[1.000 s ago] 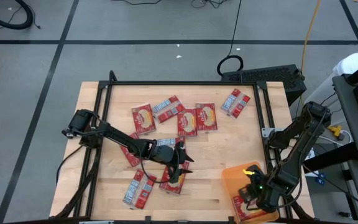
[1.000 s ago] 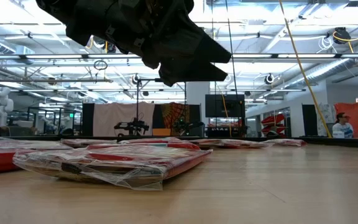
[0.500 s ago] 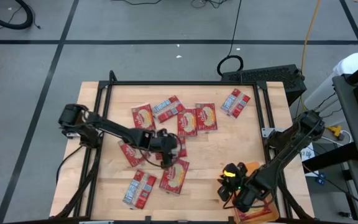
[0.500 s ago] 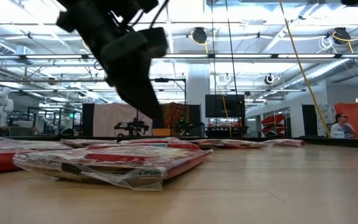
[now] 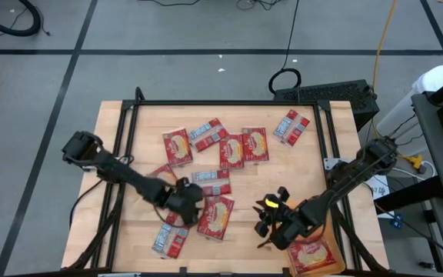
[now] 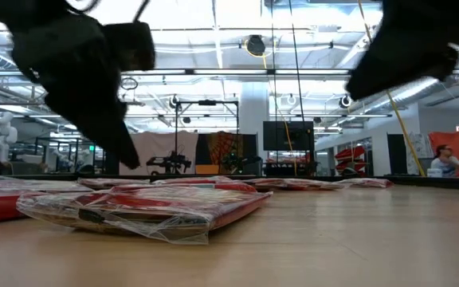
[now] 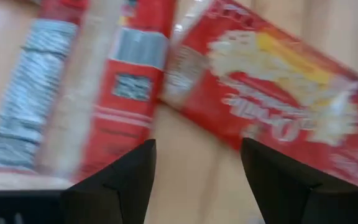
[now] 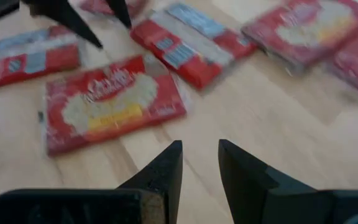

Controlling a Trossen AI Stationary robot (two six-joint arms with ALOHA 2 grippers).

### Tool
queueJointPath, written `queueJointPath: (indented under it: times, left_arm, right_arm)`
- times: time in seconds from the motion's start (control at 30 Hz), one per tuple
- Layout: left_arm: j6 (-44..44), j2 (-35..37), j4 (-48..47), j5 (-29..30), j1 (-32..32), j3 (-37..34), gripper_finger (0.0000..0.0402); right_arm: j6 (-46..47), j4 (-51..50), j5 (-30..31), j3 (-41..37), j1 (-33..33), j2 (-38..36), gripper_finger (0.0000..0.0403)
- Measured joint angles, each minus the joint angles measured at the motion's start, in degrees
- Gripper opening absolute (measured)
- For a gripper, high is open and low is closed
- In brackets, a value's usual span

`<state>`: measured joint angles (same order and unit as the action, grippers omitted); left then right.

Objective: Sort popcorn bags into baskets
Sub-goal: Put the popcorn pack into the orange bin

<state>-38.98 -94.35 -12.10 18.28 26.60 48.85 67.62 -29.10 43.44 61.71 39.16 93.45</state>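
Note:
Several red popcorn bags lie flat on the wooden table point(image 5: 298, 177), some with a yellow picture, some with a grey panel. My left gripper point(image 5: 183, 204) is open and empty, just above a grey-panel bag point(image 7: 129, 81) and a yellow-picture bag point(image 5: 216, 217), which also shows in the left wrist view point(image 7: 278, 112). My right gripper point(image 5: 271, 221) is open and empty above bare wood, pointing toward that yellow-picture bag point(image 8: 104, 102). The orange basket point(image 5: 337, 265) stands at the near right corner with one bag point(image 5: 314, 258) flat inside.
More bags lie in a cluster at the far middle point(image 5: 231, 151) and one apart at the far right point(image 5: 291, 125). Another lies at the near left point(image 5: 172, 235). A black frame rail point(image 5: 229, 103) runs round the table. There is bare wood between the grippers.
My right gripper has left the basket and gone toward the table's left edge, out over the bare wood near the yellow-picture bag. My left gripper has gone toward the table's left edge, past that bag. The bags have stayed where they were.

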Motion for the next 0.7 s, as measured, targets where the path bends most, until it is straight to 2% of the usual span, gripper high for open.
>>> queueJointPath:
  times: [0.2,0.37,0.53,0.7]
  left_arm:
    - [-8.7,-1.3,10.7,2.1,8.6,0.1,0.0239]
    - [-9.4,-4.6,17.4,1.3,13.7,0.1,0.0239]
    - [-17.0,-6.7,19.5,3.5,15.0,0.1,0.0239]
    - [-24.5,-6.9,15.5,4.3,13.7,0.1,0.0239]
  right_arm:
    - [-13.0,12.4,-0.1,0.0,-2.2,0.0,0.0098]
    - [-17.5,18.0,-0.1,0.0,-2.6,0.0,0.0098]
    - [-17.4,20.6,-0.2,0.0,-2.5,0.0,0.0098]
    - [-16.9,23.4,-0.1,0.0,-2.0,0.0,0.0098]
